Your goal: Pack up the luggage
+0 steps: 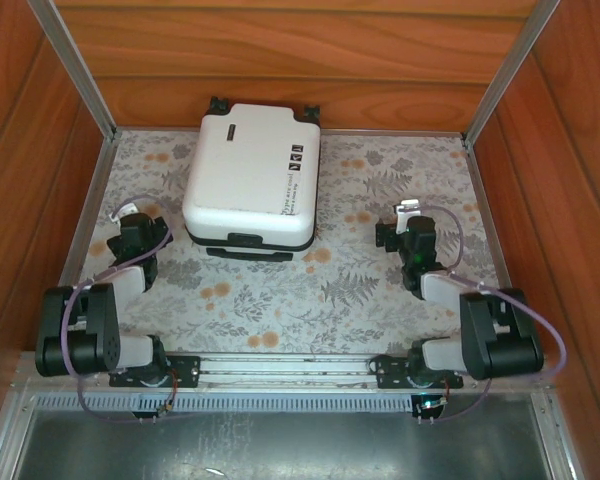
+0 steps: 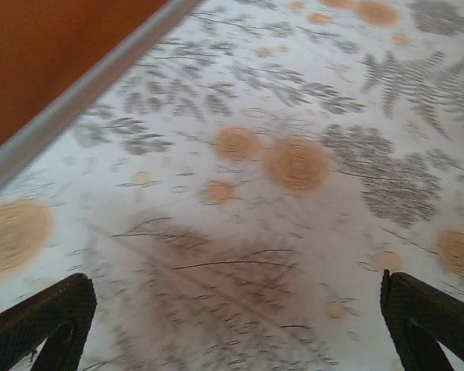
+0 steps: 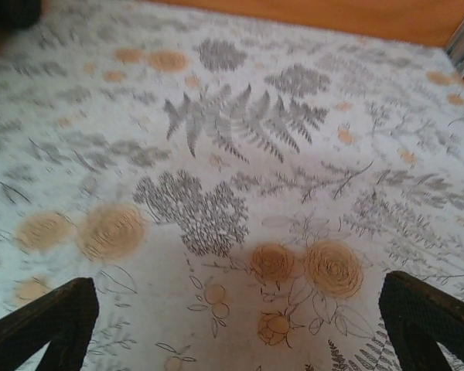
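The luggage (image 1: pixel 252 175), a small white hard-shell suitcase, lies flat and closed at the back middle of the table, its black wheels toward the back wall and its black handle toward me. My left gripper (image 1: pixel 130 216) rests low over the cloth to the left of the suitcase, apart from it. In the left wrist view the left gripper (image 2: pixel 233 284) is open over bare floral cloth. To the right of the suitcase my right gripper (image 1: pixel 391 224) also stands apart from it. In the right wrist view the right gripper (image 3: pixel 238 284) is open with nothing between its fingers.
A floral tablecloth (image 1: pixel 310 290) covers the table. Wooden walls (image 1: pixel 300 60) close off the back and both sides, with metal posts (image 1: pixel 80 70) at the back corners. One metal rail (image 2: pixel 77 97) runs close to the left gripper. The arm bases sit on a metal bar (image 1: pixel 280 368).
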You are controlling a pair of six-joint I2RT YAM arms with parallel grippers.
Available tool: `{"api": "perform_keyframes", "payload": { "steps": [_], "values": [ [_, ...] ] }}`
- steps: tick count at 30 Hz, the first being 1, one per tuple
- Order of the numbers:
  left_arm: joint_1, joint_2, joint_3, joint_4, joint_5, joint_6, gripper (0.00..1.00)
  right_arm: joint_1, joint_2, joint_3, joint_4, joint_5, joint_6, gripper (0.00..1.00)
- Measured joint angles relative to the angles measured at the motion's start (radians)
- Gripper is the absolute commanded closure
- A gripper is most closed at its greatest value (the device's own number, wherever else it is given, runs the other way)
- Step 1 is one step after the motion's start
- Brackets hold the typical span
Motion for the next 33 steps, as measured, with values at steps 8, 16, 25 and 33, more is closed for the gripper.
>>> {"api": "perform_keyframes", "payload": {
  "steps": [8,16,25,33],
  "values": [
    [0.013,0.026,-0.021,0.236,0.17,0.103,0.0,-0.057,0.016,0.011,0.09,-0.151,-0.001,0.01],
    [0.013,0.232,-0.048,0.421,0.262,0.159,0.0,-0.102,0.177,0.0,0.213,-0.202,0.038,0.01],
    [-0.013,0.232,-0.019,0.44,0.247,0.197,0.0,-0.116,0.175,0.074,0.168,-0.183,0.091,0.01],
    [-0.014,0.232,-0.017,0.439,0.247,0.211,0.0,-0.116,0.175,0.074,0.145,-0.179,0.098,0.01]
  ]
}}
